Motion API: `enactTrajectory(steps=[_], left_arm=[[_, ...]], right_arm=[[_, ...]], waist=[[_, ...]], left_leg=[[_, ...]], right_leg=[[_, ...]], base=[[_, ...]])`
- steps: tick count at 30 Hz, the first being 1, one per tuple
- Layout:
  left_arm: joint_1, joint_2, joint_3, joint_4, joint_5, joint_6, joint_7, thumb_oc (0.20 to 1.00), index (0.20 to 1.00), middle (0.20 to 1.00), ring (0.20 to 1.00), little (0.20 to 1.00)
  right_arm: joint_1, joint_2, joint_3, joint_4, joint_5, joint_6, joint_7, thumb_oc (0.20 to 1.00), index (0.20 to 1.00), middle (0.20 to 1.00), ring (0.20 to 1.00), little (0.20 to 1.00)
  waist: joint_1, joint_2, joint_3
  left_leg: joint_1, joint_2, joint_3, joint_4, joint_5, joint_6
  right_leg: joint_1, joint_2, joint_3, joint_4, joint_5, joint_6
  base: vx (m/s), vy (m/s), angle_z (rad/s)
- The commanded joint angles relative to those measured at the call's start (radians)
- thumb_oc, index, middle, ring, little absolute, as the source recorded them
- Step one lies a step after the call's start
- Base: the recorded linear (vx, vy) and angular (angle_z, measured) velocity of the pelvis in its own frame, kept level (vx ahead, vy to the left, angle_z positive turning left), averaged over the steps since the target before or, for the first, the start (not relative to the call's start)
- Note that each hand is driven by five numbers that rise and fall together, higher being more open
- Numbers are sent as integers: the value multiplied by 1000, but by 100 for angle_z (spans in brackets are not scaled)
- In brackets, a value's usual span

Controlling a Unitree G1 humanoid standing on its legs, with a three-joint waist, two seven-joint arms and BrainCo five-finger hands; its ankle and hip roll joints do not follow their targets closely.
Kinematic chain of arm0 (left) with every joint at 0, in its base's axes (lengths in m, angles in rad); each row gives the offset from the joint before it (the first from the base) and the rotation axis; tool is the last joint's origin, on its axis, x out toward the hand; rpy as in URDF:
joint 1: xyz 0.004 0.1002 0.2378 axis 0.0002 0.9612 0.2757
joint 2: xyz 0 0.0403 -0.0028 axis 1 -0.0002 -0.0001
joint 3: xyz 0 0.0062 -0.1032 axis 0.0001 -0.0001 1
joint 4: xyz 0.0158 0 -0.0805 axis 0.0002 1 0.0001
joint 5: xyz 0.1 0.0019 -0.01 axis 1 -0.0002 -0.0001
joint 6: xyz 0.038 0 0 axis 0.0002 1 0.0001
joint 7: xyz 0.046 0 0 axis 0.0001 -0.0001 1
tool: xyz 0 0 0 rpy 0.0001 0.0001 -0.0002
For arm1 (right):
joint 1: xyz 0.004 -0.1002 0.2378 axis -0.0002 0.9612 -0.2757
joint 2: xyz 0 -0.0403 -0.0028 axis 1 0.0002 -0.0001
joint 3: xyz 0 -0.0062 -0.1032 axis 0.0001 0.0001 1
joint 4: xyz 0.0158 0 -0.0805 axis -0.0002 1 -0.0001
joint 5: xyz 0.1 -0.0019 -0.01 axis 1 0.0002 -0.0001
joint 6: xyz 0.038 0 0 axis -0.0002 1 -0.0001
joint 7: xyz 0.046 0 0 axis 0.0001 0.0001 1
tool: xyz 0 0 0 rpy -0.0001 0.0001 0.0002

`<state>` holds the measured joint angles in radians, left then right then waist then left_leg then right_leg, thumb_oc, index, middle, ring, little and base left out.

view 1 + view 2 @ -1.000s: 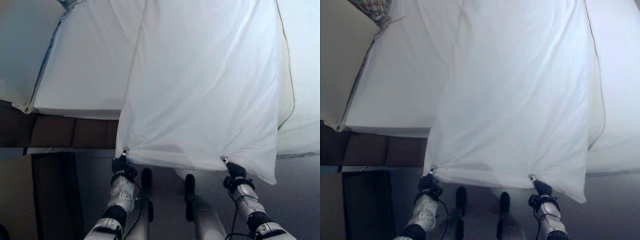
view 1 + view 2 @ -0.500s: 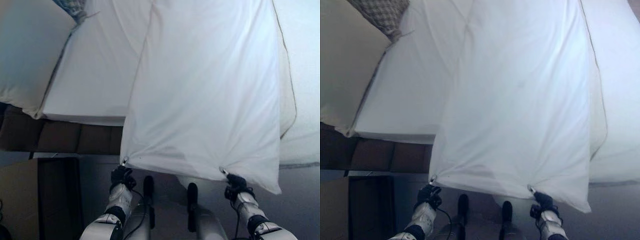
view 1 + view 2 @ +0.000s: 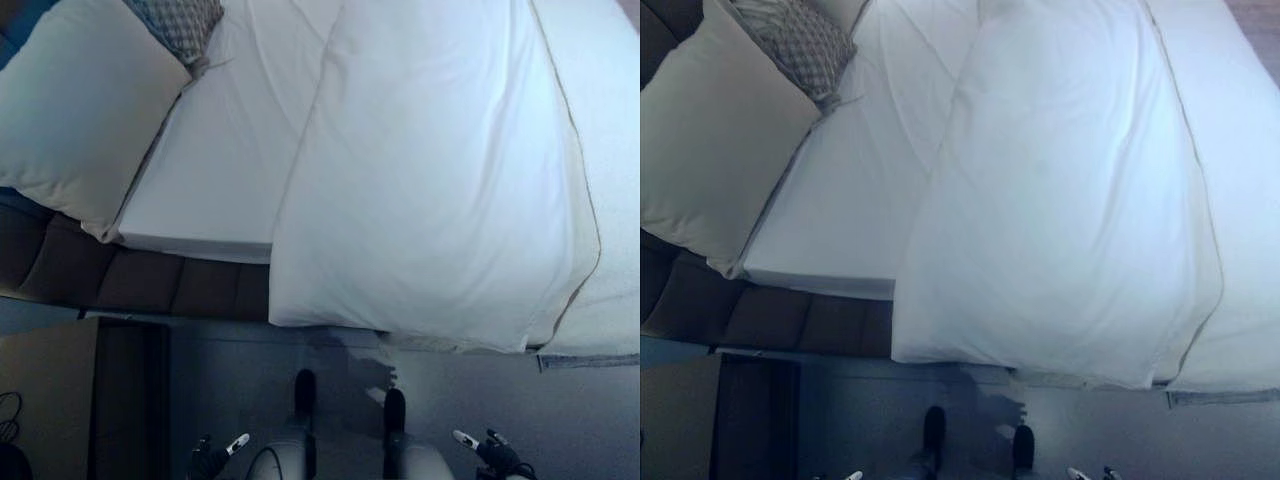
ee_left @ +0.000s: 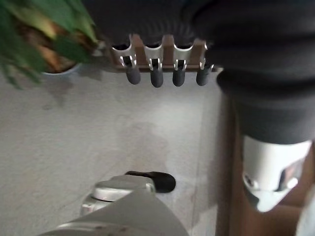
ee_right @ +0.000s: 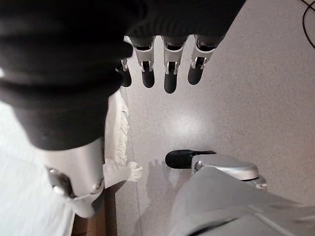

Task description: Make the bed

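Nearest, at the lower edge of the head views, both hands are largely cut off: the left hand (image 3: 212,460) and the right hand (image 3: 490,450) show little more than fingertips above the grey floor (image 3: 230,380). The wrist views supply what is missing there: each hand's fingers (image 4: 156,73) hang straight and loose, holding nothing (the right likewise (image 5: 168,69)). The left wrist view alone shows a potted plant (image 4: 39,34); the right wrist view alone shows a fringed cloth edge (image 5: 118,128) against the floor. Farther off, the white duvet (image 3: 430,180) lies spread on the bed, its near edge draped over the dark bed base (image 3: 150,285). Farthest, a cream pillow (image 3: 80,110) and a patterned cushion (image 3: 800,45) are partly cropped.
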<state>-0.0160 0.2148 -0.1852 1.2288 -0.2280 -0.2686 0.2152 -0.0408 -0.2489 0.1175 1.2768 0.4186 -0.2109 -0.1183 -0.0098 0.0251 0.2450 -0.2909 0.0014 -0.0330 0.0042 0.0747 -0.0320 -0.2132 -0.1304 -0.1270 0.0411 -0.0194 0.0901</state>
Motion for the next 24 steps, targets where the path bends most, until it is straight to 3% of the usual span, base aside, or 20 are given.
enactTrajectory(steps=[1, 9, 12, 15, 17, 19, 24], left_arm=[[-7, 44, -54, -82, 184, -28, 10, 1000, 1000, 1000, 1000, 1000], [-129, 126, -204, -204, 198, -101, -71, 1000, 1000, 1000, 1000, 1000], [-208, 160, -277, -326, 103, -144, -146, 1000, 1000, 1000, 1000, 1000], [-263, 172, -322, -378, 37, -149, -196, 1000, 1000, 1000, 1000, 1000], [-383, 194, -433, -426, 0, -154, -270, 1000, 1000, 1000, 1000, 1000], [-464, 189, -476, -442, -56, -146, -317, 1000, 1000, 1000, 1000, 1000], [-588, 166, -538, -464, -154, -119, -381, 1000, 1000, 1000, 1000, 1000]], right_arm=[[8, -20, 19, -60, -16, -25, -5, 1000, 1000, 1000, 1000, 1000], [-77, -65, 55, -228, 21, -98, -4, 1000, 1000, 1000, 1000, 1000], [-118, -108, 105, -379, 70, -125, 51, 1000, 1000, 1000, 1000, 1000], [-161, -140, 140, -428, 103, -128, 87, 1000, 1000, 1000, 1000, 1000], [-249, -166, 181, -445, 165, -123, 135, 1000, 1000, 1000, 1000, 1000], [-312, -174, 212, -444, 214, -115, 169, 1000, 1000, 1000, 1000, 1000], [-411, -171, 256, -447, 281, -96, 200, 1000, 1000, 1000, 1000, 1000]], waist=[[8, -41, 16], [-9, -43, 20], [-19, -48, 35], [-22, -48, 57], [-28, -44, 94], [-33, -40, 118], [-39, -32, 152]], left_leg=[[-40, 23, -18, 81, -46, -28], [-46, 25, 0, 94, -58, -28], [-61, 23, 11, 107, -61, -29], [-80, 23, 13, 124, -62, -30], [-109, 22, 17, 148, -64, -32], [-139, 18, 19, 181, -69, -35], [-206, 16, 26, 246, -80, -39]], right_leg=[[-57, -126, 50, -51, 166, 94], [-78, -121, 69, -34, 155, 95], [-105, -119, 86, -16, 150, 93], [-128, -116, 94, 4, 145, 89], [-163, -113, 101, 34, 136, 84], [-196, -109, 109, 69, 125, 80], [-271, -98, 128, 134, 106, 76]], base=[[0, 0, 0], [-9, 6, -4], [-55, 2, -7], [-67, -4, -12], [-116, -4, -10], [-111, -11, 1], [-89, -6, -3]])
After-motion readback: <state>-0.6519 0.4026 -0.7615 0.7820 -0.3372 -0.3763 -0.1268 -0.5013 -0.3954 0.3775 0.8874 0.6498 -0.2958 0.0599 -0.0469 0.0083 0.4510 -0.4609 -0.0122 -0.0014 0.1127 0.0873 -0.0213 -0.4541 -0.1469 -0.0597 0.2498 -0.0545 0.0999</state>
